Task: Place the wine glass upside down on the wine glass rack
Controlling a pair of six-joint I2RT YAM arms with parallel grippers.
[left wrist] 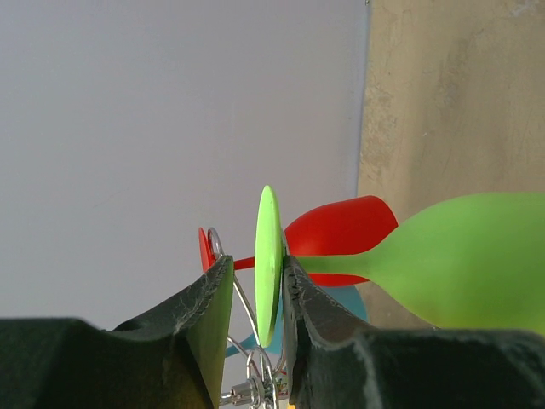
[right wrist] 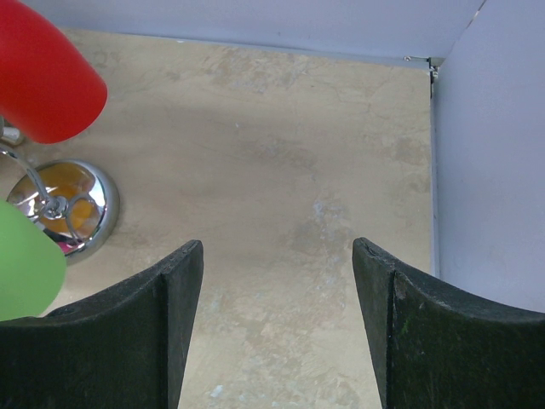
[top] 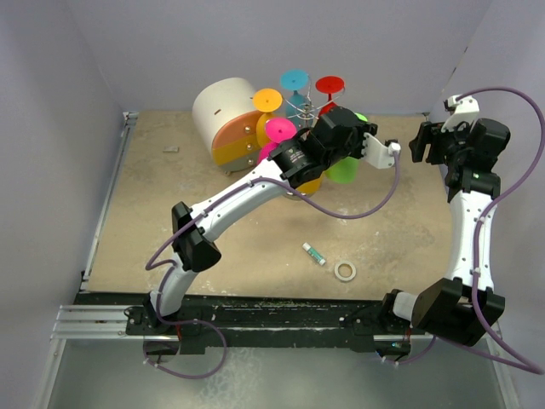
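Beige counter [top: 213, 247], lavender walls. Green wine glass [left wrist: 460, 256] is inverted at the wine glass rack [right wrist: 72, 204], foot up, beside a red glass [left wrist: 341, 230]; can't tell if it's seated in an arm. Left pincer [left wrist: 258, 274] is narrowly parted around the foot disc, with a gap on one side. Right pincer [right wrist: 277, 256] is wide and empty, over the counter near the rack.

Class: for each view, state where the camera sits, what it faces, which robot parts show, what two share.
Top external: overhead behind the robot, facing the table; both arms show.
Left wrist: on left gripper, facing green wine glass; own fingers show.
Right wrist: on right gripper, facing table; own fingers show.
Both wrist views share red glass.
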